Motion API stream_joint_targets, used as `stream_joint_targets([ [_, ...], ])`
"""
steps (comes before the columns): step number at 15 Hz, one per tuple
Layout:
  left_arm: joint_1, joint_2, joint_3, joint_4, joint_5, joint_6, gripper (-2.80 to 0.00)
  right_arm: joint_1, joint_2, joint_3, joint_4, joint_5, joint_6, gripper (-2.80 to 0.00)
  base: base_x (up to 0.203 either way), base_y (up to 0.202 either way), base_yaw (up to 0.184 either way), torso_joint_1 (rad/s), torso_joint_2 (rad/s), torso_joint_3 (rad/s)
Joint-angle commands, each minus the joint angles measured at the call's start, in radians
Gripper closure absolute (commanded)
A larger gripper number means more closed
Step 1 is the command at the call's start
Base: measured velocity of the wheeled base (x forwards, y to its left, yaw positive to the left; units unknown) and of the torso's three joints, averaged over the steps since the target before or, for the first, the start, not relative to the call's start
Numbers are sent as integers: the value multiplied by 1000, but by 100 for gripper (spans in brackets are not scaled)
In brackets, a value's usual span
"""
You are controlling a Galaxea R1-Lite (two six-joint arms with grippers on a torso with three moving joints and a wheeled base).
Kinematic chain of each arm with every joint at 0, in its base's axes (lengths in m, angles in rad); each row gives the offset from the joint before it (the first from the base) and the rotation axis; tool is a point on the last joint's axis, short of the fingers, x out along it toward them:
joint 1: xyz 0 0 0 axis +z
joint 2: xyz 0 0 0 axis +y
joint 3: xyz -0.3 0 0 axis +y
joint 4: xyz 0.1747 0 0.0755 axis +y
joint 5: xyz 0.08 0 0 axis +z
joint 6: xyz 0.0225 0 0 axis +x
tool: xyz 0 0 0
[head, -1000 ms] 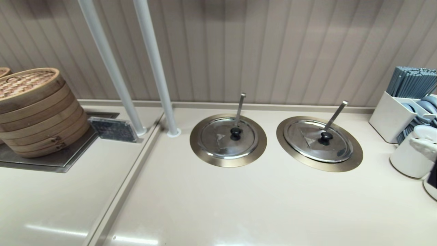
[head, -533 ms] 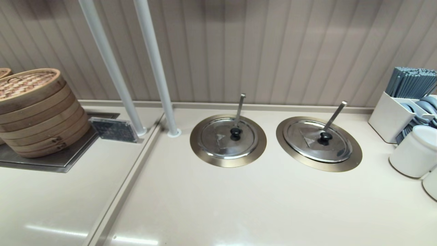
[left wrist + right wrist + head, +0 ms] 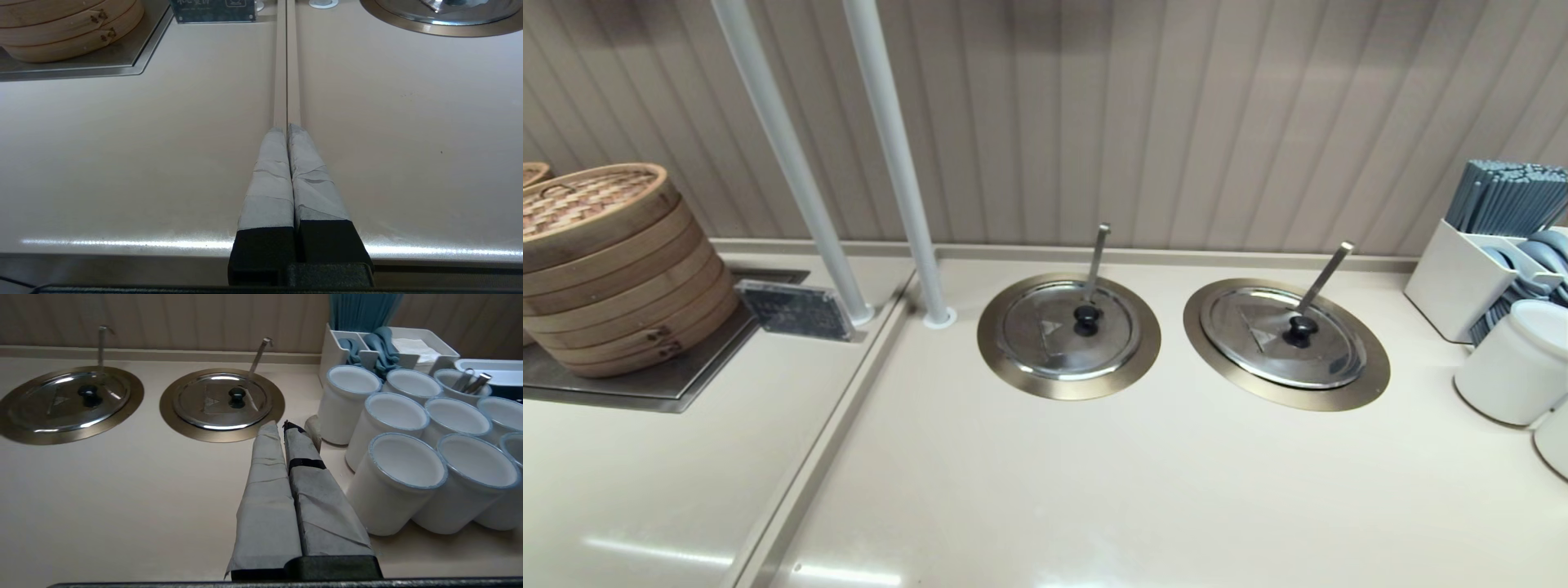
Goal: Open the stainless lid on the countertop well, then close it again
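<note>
Two wells: I see two ringed wells side by side toward the far edge of the counter [image 3: 1094, 490], both covered.
Stainless lid: the stainless lid [image 3: 1286, 339] is the right-hand one; it lies flat and shut, with a black knob [image 3: 1301, 328] at its centre and a faint triangle mark beside the knob.
Countertop well: the countertop well [image 3: 1368, 371] shows only as its wide brushed ring around that lid; a slanted ladle handle [image 3: 1325, 276] leans up to the right out of it.
Twin lid: the twin lid [image 3: 1068, 331] sits to the left, also shut, with an upright ladle handle [image 3: 1096, 260].
Writing: a small dark sign [image 3: 795, 310] stands near the bamboo steamer [image 3: 609, 261] on the far left; I can see pale characters on it but cannot read them. No brand is legible anywhere.
Left gripper: my left gripper [image 3: 287, 127] has its taped fingers pressed together, holding nothing, poised over the counter seam [image 3: 287, 61], near side, well apart from both lids.
Right gripper: my right gripper [image 3: 282, 425] is likewise closed tight and empty, held high above the counter, well short of the ring and the white cups [image 3: 404, 473], touching neither lid.
Right side: a white caddy [image 3: 1462, 278] of grey chopsticks [image 3: 1511, 196] stands far right.
</note>
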State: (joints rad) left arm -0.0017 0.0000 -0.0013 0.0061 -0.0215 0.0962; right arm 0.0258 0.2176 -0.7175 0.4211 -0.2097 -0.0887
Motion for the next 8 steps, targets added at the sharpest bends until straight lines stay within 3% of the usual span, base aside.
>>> stream_joint_targets([
  [1, 0, 0, 0, 0, 1, 0, 0, -13, -177, 67, 17, 124, -12, 0, 0, 0, 0, 0, 0, 0],
  [5, 0, 0, 0, 0, 0, 0, 0, -19, -219, 392, -50, 262, 10, 0, 0, 0, 0, 0, 0, 0],
  [8, 0, 0, 0, 0, 0, 1, 0, -19, -217, 667, -387, 294, 21, 0, 0, 0, 0, 0, 0, 0],
])
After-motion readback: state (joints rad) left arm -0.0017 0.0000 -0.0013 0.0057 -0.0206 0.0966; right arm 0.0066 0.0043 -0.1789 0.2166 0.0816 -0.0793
